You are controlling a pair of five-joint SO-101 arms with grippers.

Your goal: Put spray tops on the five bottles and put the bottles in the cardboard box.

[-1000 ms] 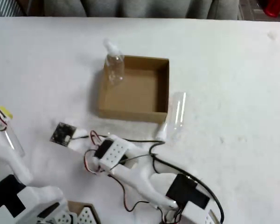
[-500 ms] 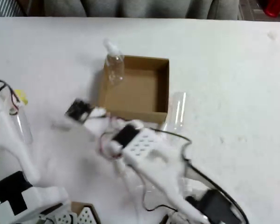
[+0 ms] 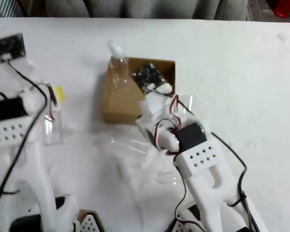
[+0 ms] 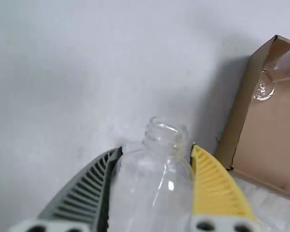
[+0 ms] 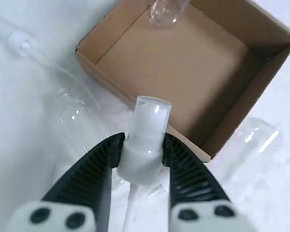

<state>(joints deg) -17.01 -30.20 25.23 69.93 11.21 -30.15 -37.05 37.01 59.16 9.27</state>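
capping, we judged, was in hand. high view: cardboard box (image 3: 115, 115) sat mid-table, capped bottle (image 3: 118, 68) at its 11 o'clock corner. left wrist view: left gripper (image 4: 156, 150) clamped an open bottle (image 4: 159, 193). right wrist view: right gripper (image 5: 143, 138) pinched a spray top (image 5: 152, 110); next it needed seating on that neck.

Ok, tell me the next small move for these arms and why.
Probably bring the right gripper, shut on a spray top, across to the bottle held by the left gripper, and line it up over the neck: that neck is open, and the top hangs near the cardboard box.
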